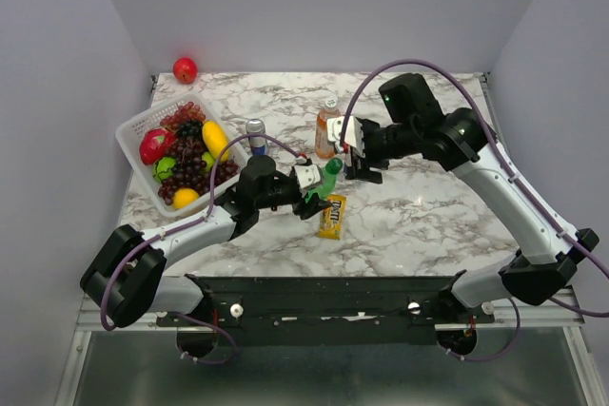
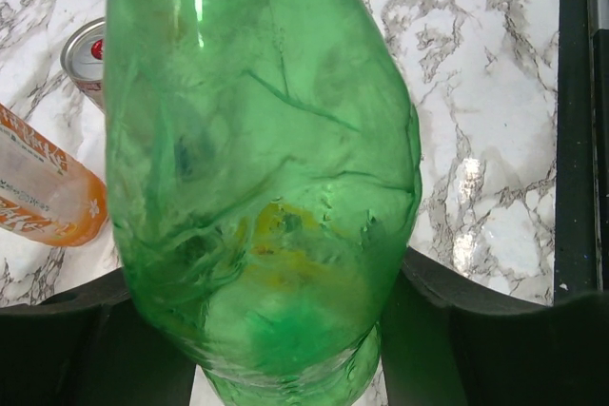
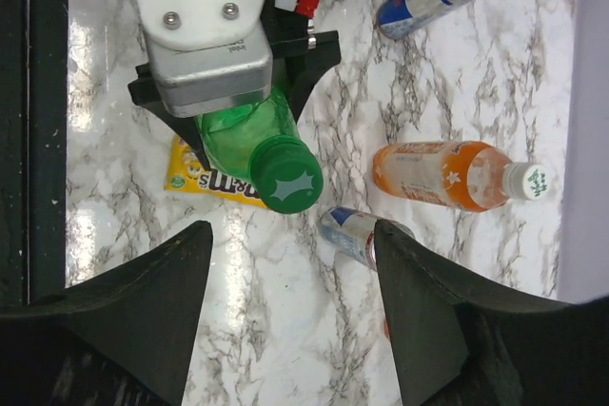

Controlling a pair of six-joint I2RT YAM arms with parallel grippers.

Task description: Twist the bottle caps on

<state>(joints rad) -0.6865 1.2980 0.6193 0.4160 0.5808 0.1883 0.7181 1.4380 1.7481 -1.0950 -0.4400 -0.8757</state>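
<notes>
My left gripper point(image 1: 312, 199) is shut on the green bottle point(image 1: 322, 189), holding it tilted above the table. In the left wrist view that bottle point(image 2: 266, 168) fills the frame between the black fingers point(image 2: 476, 330). A dark green cap point(image 3: 290, 178) sits on the bottle's neck. My right gripper point(image 3: 292, 235) is open just off the cap, with only table and part of a can between its fingers point(image 3: 162, 301). An orange bottle point(image 3: 438, 176) with a white cap point(image 3: 533, 181) stands a little further off, and it also shows upright in the top view point(image 1: 326, 130).
A yellow candy packet point(image 1: 331, 216) lies under the green bottle. One blue and silver can point(image 3: 357, 235) stands by the right finger, and another can point(image 1: 255, 135) beside the white fruit basket point(image 1: 133, 130). A red apple point(image 1: 185, 69) sits at the back left corner.
</notes>
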